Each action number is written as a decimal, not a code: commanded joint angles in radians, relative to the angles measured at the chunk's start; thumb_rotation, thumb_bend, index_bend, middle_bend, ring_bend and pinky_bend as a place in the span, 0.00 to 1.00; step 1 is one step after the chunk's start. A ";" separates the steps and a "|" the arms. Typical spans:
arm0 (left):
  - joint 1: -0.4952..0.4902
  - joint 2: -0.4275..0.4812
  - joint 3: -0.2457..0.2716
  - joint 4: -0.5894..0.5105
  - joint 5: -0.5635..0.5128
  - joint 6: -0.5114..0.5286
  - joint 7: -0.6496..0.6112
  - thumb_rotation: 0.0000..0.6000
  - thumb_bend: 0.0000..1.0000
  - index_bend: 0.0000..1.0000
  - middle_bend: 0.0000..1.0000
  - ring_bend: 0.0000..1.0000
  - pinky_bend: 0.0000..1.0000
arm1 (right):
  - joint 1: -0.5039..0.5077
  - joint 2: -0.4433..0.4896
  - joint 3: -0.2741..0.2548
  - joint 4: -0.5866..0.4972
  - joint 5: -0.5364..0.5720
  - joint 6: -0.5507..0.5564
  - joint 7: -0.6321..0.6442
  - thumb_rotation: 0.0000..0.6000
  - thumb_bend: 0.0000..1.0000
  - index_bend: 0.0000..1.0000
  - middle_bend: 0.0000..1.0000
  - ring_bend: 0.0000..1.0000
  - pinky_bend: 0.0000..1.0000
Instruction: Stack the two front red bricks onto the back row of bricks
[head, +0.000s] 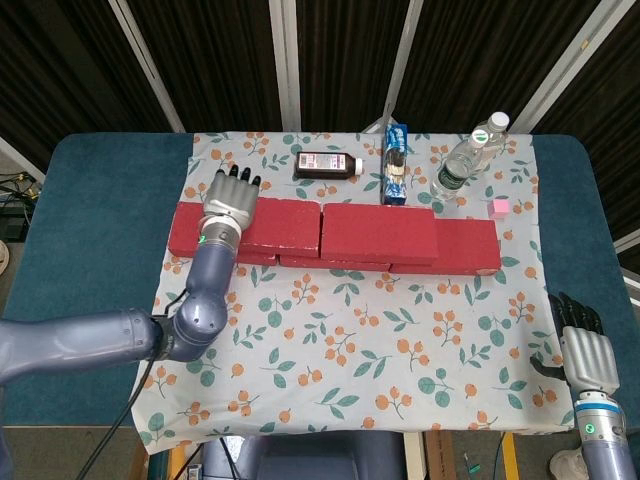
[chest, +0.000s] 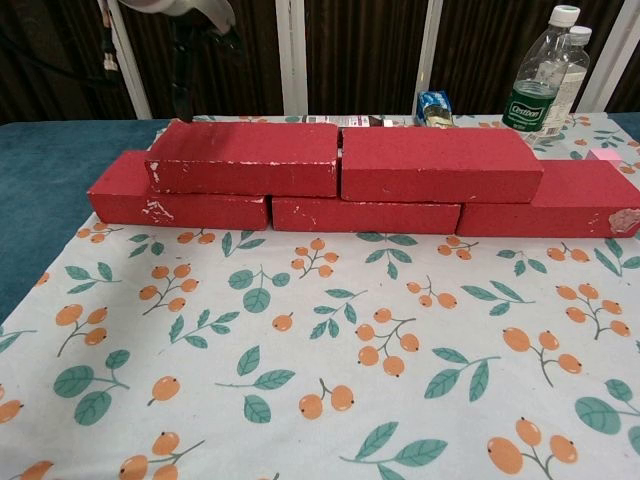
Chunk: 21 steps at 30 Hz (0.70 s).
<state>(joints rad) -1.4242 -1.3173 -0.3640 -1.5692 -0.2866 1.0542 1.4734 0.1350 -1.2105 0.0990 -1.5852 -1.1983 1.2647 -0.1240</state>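
— Where are the red bricks?

— Three of them form the bottom row (chest: 370, 214) on the flowered cloth (head: 350, 340) over the counter (head: 90, 220). Two more lie on top, end to end: the left upper brick (chest: 250, 157) and the right upper brick (chest: 435, 163).

— And the left robot hand (head: 228, 200)?

— It is above the left end of the stack, fingers spread and empty. From the chest view its dark fingertips (chest: 183, 95) hang just over the brick's back corner; I can't tell whether they touch.

— The right robot hand (head: 585, 345)?

— Well apart, at the near right edge of the counter, fingers straight and apart, empty.

— Anything else?

— Behind the bricks: a brown bottle (head: 327, 164) on its side, a blue carton (head: 396, 162), a water bottle (chest: 538, 72) and a small pink cube (head: 498, 207).
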 joint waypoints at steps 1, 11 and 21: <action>0.170 0.165 0.023 -0.210 0.231 0.046 -0.221 1.00 0.00 0.04 0.11 0.00 0.14 | -0.005 -0.001 0.001 -0.002 -0.009 0.011 0.012 1.00 0.23 0.00 0.00 0.00 0.00; 0.324 0.254 0.122 -0.208 0.358 -0.097 -0.426 1.00 0.00 0.16 0.13 0.00 0.13 | -0.011 -0.007 -0.003 -0.008 -0.031 0.033 0.014 1.00 0.23 0.00 0.00 0.00 0.00; 0.327 0.176 0.202 -0.089 0.407 -0.159 -0.493 1.00 0.00 0.17 0.15 0.00 0.12 | -0.011 -0.013 -0.002 -0.003 -0.025 0.030 0.005 1.00 0.23 0.00 0.00 0.00 0.00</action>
<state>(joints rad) -1.0924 -1.1299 -0.1726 -1.6699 0.1153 0.9009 0.9846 0.1237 -1.2235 0.0966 -1.5887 -1.2234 1.2951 -0.1186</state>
